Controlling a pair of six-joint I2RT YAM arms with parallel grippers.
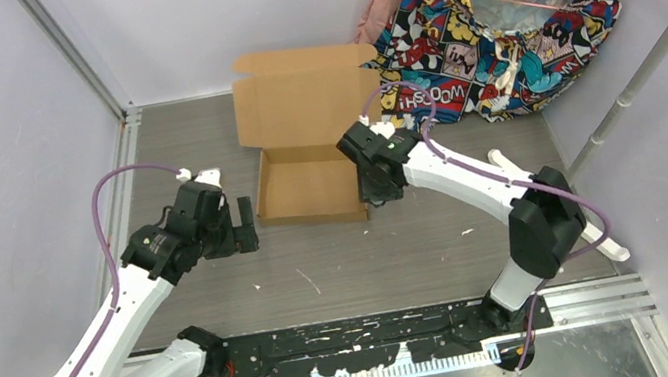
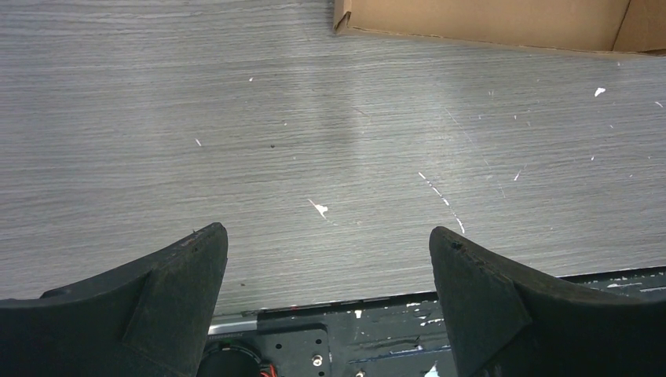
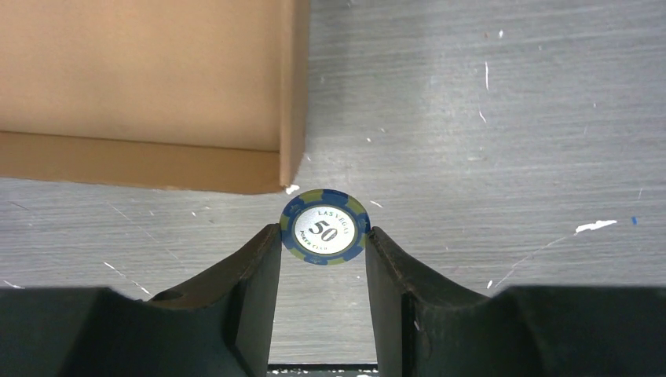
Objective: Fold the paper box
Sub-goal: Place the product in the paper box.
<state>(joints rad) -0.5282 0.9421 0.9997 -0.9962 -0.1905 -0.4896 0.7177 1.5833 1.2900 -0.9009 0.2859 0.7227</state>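
Brown corrugated paper box [image 1: 307,185] mid-worktop [image 1: 392,260], between the two arms. Tray part already up: base flat, side walls + front wall standing, looks squared. Lid panel w/ its flaps tilted back, wide open, not yet brought over. Approx. halfway by judgement: walls done, closing left, i.e. lid down, front flap tucked, side tabs in.

Just beside box's near right corner, not touching cardboard: right claw [image 3: 323,239], clenched on a blue poker chip [image 3: 323,232] marked 50, gripped across its rim, face toward wrist cam. Lifted, not resting on worktop. Prob. has to drop or park chip before any lid work w/ that arm.

Over bare worktop, near box's near left corner: left claw [image 2: 328,251], released, jaws spread full, nothing btw. them. Free to hold tray down or take lid.

Back right, near lid's edge: comic-print cloth [image 1: 488,32], no part in the fold.
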